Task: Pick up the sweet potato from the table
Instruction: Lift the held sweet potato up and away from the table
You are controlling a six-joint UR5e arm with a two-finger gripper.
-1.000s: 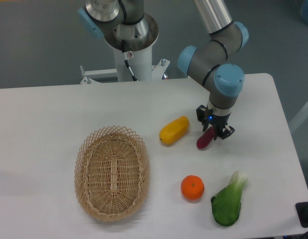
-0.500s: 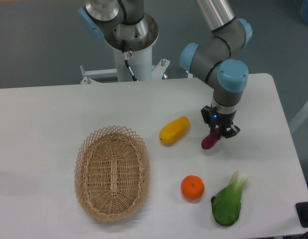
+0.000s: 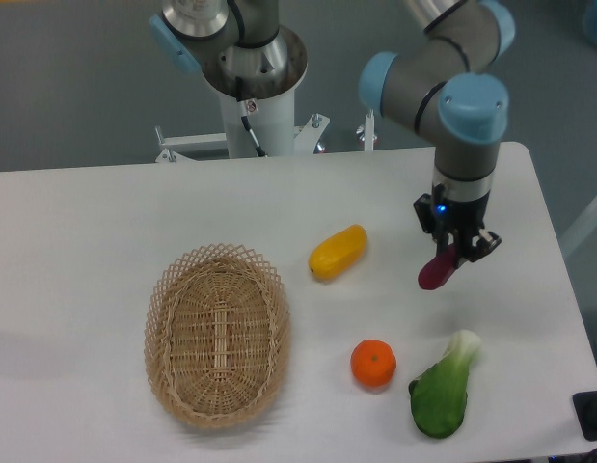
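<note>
The jaws (image 3: 456, 253) clench the sweet potato (image 3: 436, 271) by its upper end, holding it above the counter (image 3: 105, 212) near the bok choy (image 3: 443, 386); so short a grip could let it slip.

Robotics lab, pedestal-mounted arm (image 3: 443, 87), white table (image 3: 105, 222), grey floor (image 3: 76, 77)

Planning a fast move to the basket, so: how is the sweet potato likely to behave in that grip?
The sweet potato looks stiff, so it probably won't sag. The gripper holds only its upper end and it hangs tilted, so it may pivot or swing. Its skin looks smooth and it tapers, so a quick move might let it slip out.
</note>
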